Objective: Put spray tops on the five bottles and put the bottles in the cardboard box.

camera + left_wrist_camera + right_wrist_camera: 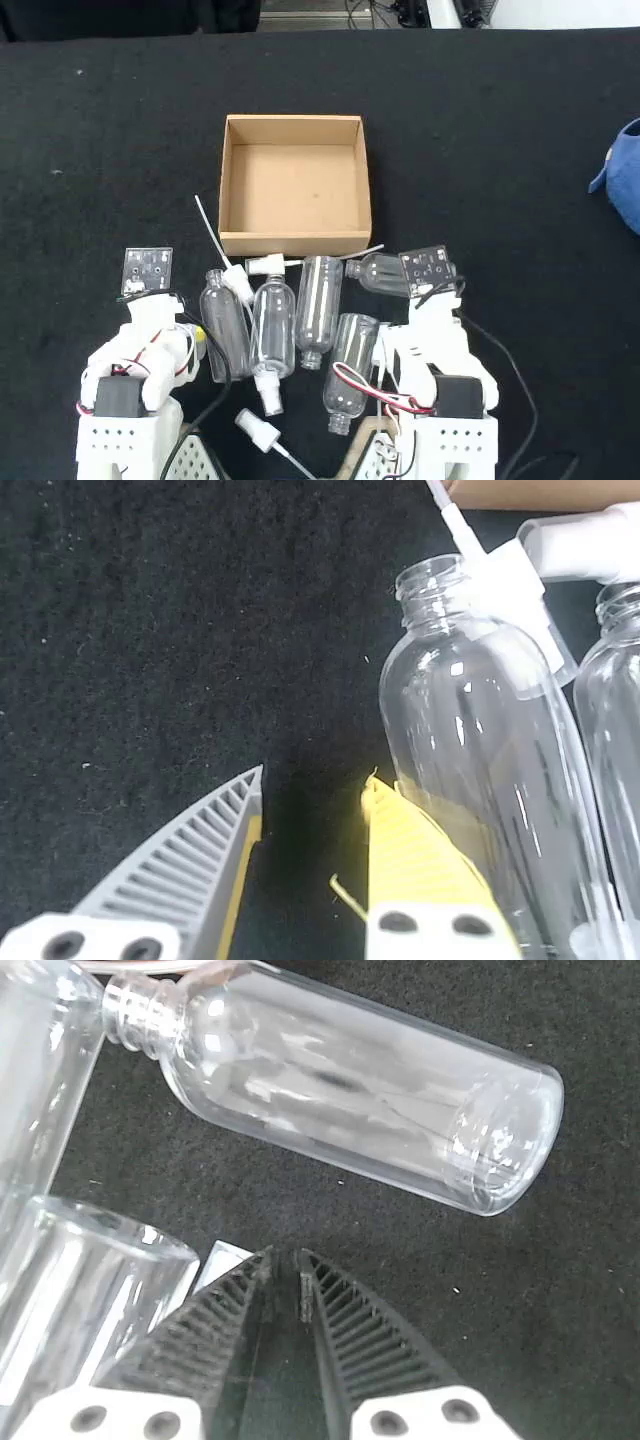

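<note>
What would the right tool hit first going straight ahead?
Probably the clear plastic bottle lying on its side just beyond the right tool, unless it meets the black cloth first.

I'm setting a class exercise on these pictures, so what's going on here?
Nothing is being held yet. The left gripper is open beside a clear bottle, and the right gripper is shut near a second bottle lying on its side. Five bottles and loose spray tops lie on the black table in front of the cardboard box, which is empty.
</note>
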`<state>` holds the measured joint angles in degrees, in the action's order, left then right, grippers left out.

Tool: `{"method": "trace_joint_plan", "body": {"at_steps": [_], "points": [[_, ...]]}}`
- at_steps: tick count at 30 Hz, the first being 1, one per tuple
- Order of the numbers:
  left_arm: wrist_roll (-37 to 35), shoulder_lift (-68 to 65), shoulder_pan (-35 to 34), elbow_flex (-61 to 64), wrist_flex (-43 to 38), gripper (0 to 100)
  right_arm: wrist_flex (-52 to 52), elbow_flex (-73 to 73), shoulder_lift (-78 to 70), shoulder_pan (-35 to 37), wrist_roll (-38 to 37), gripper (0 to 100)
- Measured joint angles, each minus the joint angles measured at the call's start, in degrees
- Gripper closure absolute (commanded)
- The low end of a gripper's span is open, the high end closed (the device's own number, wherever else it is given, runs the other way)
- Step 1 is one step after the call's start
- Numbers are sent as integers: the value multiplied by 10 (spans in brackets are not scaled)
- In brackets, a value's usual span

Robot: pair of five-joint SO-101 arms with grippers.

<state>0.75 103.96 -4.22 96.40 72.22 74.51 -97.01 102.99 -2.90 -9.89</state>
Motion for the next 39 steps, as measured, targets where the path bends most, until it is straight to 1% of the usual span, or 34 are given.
{"method": "trace_joint_plan", "body": {"at_steps": [2, 4, 6, 8, 10, 15, 25, 27, 31, 35, 38, 39], "points": [[2, 0, -7, 0, 4, 967, 0, 0, 0, 0, 0, 984], [17, -1, -61, -39, 14, 967, 0, 0, 0, 0, 0, 983], [62, 9, -96, -101, 9, 967, 0, 0, 0, 0, 0, 983], [112, 6, -99, -117, -1, 967, 0, 0, 0, 0, 0, 983], [138, 7, -105, -118, -18, 967, 0, 0, 0, 0, 0, 983], [149, 7, -104, -118, -40, 967, 0, 0, 0, 0, 0, 983], [149, 4, -104, -102, -40, 966, 0, 0, 0, 0, 0, 983], [148, 4, -84, -93, -40, 966, -6, 0, 0, 0, 0, 983], [149, 4, -16, -91, -40, 966, -58, 0, 0, -4, 0, 983], [149, 4, 1, -135, -40, 966, -109, 1, 0, -38, 0, 983], [149, 6, 4, -169, -40, 966, -120, 19, 0, -82, -4, 983], [149, 6, 4, -178, -40, 966, -120, 35, 0, -97, -17, 983]]}}
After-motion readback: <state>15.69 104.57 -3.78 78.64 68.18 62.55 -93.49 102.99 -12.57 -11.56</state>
